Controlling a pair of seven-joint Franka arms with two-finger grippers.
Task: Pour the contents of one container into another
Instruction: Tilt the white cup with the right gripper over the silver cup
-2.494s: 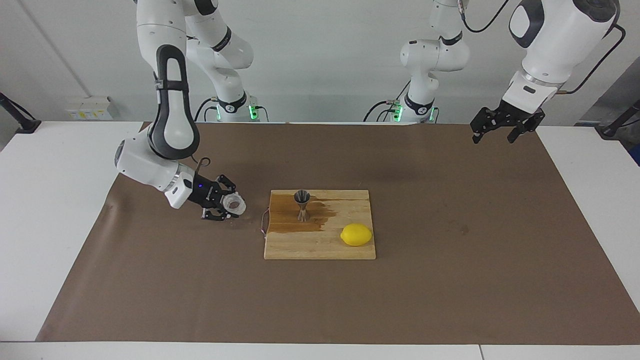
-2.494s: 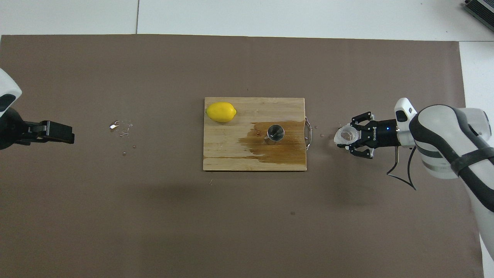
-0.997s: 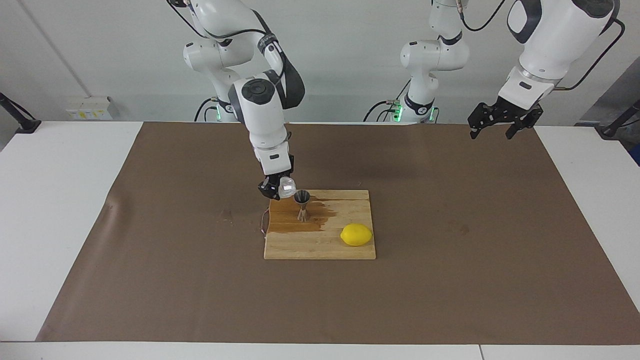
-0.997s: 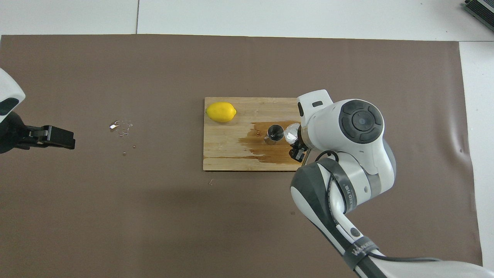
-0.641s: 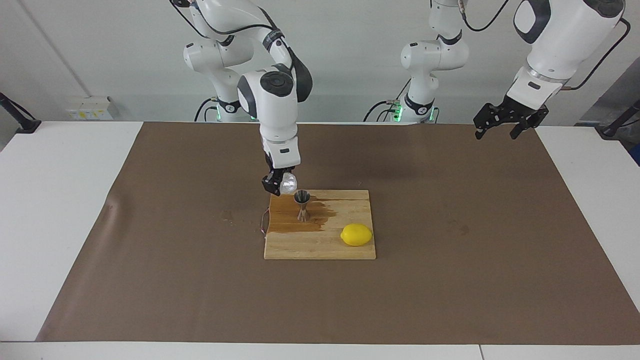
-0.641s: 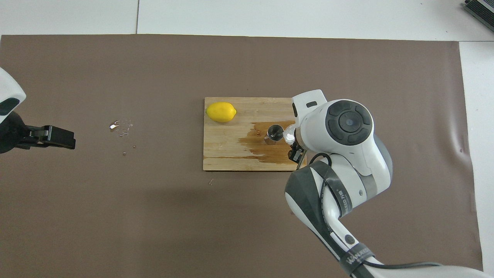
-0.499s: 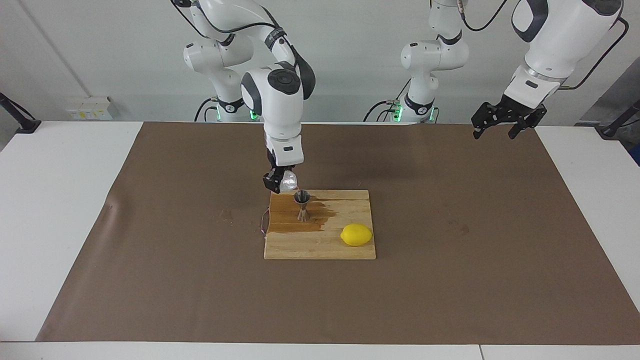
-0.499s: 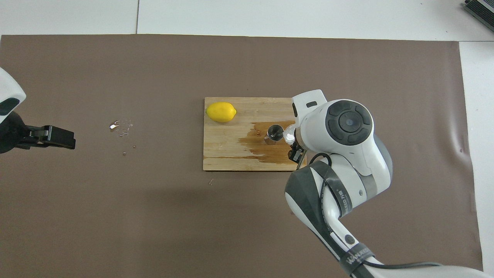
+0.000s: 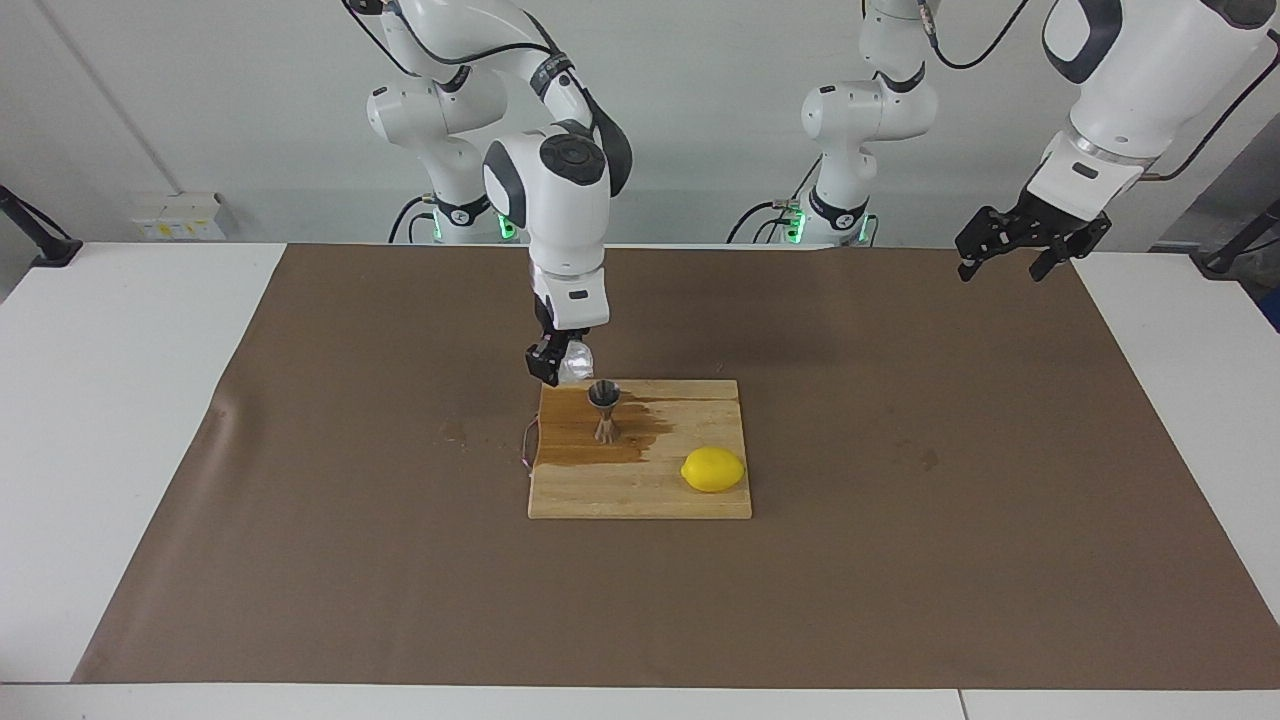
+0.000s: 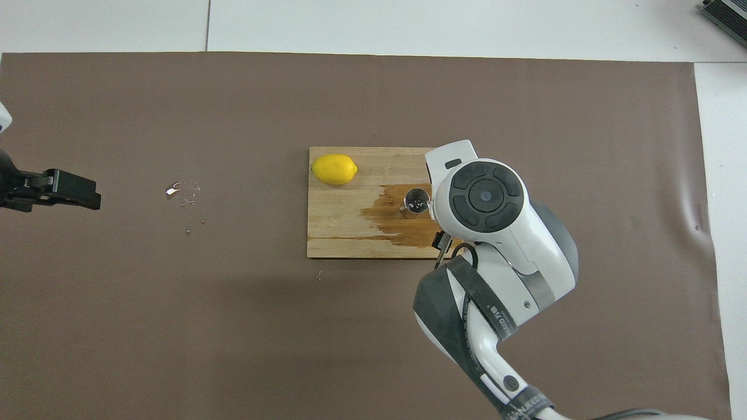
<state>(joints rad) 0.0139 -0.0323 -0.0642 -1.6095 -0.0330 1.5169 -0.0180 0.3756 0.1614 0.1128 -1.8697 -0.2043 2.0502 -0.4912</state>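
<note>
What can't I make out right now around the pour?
- Cup: in the overhead view the right arm's wrist hides it entirely.
- Right gripper: hidden overhead too; its grip shows only in the facing view.
- Liquid level inside the jigger: too small in both views.
- Left gripper, waiting: overhead, the frame edge cuts off its arm.

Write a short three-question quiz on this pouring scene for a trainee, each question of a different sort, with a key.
1. True or false: the lemon lies on the cutting board.
2. Which tool holds the small white cup? A) the left tool B) the right tool C) neither
3. Fill in: the steel jigger stands upright on a ____ patch of the board.

Key: 1 true. 2 B; the cup is tipped above the jigger's rim, while the left tool waits open over the left arm's end of the table. 3 wet (darker, stained).
</note>
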